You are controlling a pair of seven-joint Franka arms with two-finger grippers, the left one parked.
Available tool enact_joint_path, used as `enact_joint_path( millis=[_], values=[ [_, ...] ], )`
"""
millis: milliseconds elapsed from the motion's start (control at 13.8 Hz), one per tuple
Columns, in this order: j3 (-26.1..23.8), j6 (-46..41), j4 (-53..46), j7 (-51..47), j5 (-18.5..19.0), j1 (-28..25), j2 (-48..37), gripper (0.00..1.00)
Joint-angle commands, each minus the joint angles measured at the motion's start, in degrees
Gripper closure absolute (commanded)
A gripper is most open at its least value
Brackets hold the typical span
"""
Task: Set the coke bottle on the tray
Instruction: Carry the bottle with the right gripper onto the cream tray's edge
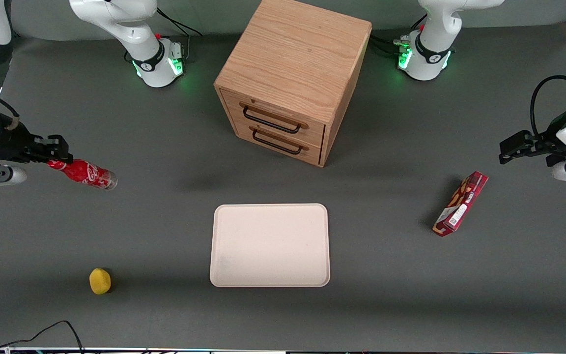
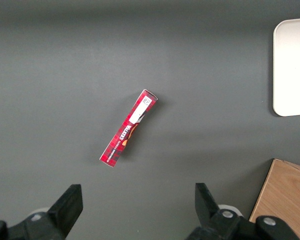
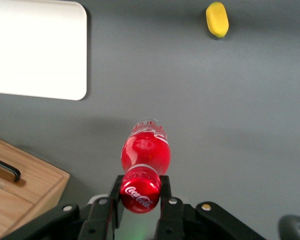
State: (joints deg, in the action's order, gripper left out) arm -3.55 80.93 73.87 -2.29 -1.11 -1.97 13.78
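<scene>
The coke bottle (image 1: 86, 174) is a slim red bottle with white script and a clear base. My right gripper (image 1: 57, 158) is shut on its red cap and holds it tilted in the air above the table at the working arm's end. In the right wrist view the cap (image 3: 140, 190) sits clamped between the two black fingers (image 3: 166, 189) of the gripper (image 3: 140, 192), and the bottle body (image 3: 145, 148) extends out ahead of them. The cream-white tray (image 1: 270, 245) lies flat at the table's middle, nearer the front camera than the wooden cabinet, with nothing on it. Its corner also shows in the right wrist view (image 3: 37, 50).
A wooden cabinet (image 1: 290, 78) with two drawers stands between the arm bases. A small yellow object (image 1: 99, 280) lies near the front edge at the working arm's end, seen also from the wrist (image 3: 217, 19). A flat red snack box (image 1: 461, 203) lies toward the parked arm's end.
</scene>
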Motion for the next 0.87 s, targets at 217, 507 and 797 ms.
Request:
enact_joint_path(
  millis=[217,507,797],
  values=[
    [2.7,2.4,-23.2,-14.1,0.2,-13.0,24.3,1.00],
    [5.4,21.9,-23.3,-24.1,0.1,-19.6,33.3,1.00],
    [7.4,30.4,-23.2,-27.0,0.1,-22.0,38.0,1.00]
  ],
)
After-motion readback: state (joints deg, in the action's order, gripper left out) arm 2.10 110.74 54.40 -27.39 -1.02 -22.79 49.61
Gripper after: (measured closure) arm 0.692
